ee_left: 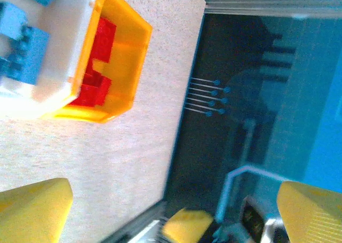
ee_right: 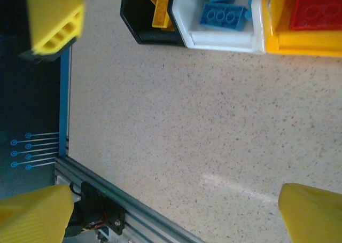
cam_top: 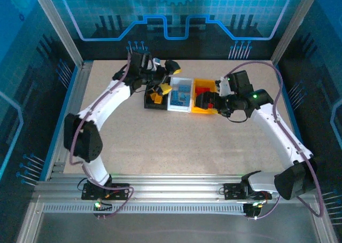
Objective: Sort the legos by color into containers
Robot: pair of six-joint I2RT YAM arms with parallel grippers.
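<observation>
Three containers stand in a row at the back middle of the table. The black bin (cam_top: 154, 100) (ee_right: 144, 32) holds orange-yellow legos (ee_right: 160, 10). Blue legos (ee_right: 224, 14) (ee_left: 21, 56) lie in the white bin (cam_top: 180, 96) (ee_right: 219, 40) (ee_left: 56, 67). Inside the orange-yellow bin (cam_top: 203, 110) (ee_left: 128, 56) (ee_right: 299, 42) are red legos (ee_left: 99, 51) (ee_right: 315, 10). My left gripper (cam_top: 168, 77) (ee_left: 171, 213) hangs open over the black bin, nothing between its fingers. At the orange-yellow bin's right side, my right gripper (cam_top: 215, 100) (ee_right: 173, 216) is open and empty.
The bare tabletop (cam_top: 176, 147) stretches from the bins to the near edge. A metal frame rail (ee_right: 139, 211) borders the table. Blue-lit enclosure walls (cam_top: 48, 67) stand on both sides and at the back.
</observation>
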